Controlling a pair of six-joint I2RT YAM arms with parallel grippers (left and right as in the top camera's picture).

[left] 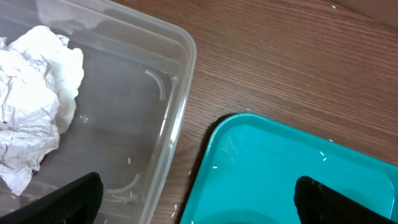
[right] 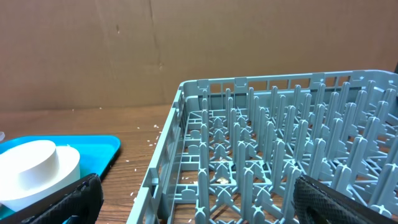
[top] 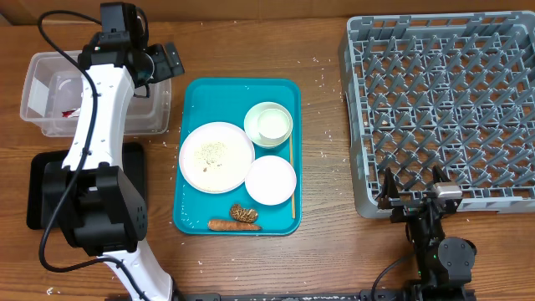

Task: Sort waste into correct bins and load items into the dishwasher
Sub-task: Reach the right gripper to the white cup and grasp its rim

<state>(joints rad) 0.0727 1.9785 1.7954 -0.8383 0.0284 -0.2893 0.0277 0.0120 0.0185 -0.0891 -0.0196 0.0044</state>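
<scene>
Probably food scraps come next. The left gripper [left: 198, 190], jaws spread wide and empty, hangs over the teal tray's [top: 189, 211] far-left corner, by the clear plastic tub [top: 155, 119] holding the crumpled tissue [left: 31, 124]. Come down squarely on the slim, smooth carrot piece [top: 220, 224] at the tray's near edge, avoiding the wrinkled brown lump [top: 245, 214] just beside it, and pinch gently. Right of the tray, the right gripper [top: 411, 188] gapes empty.
</scene>
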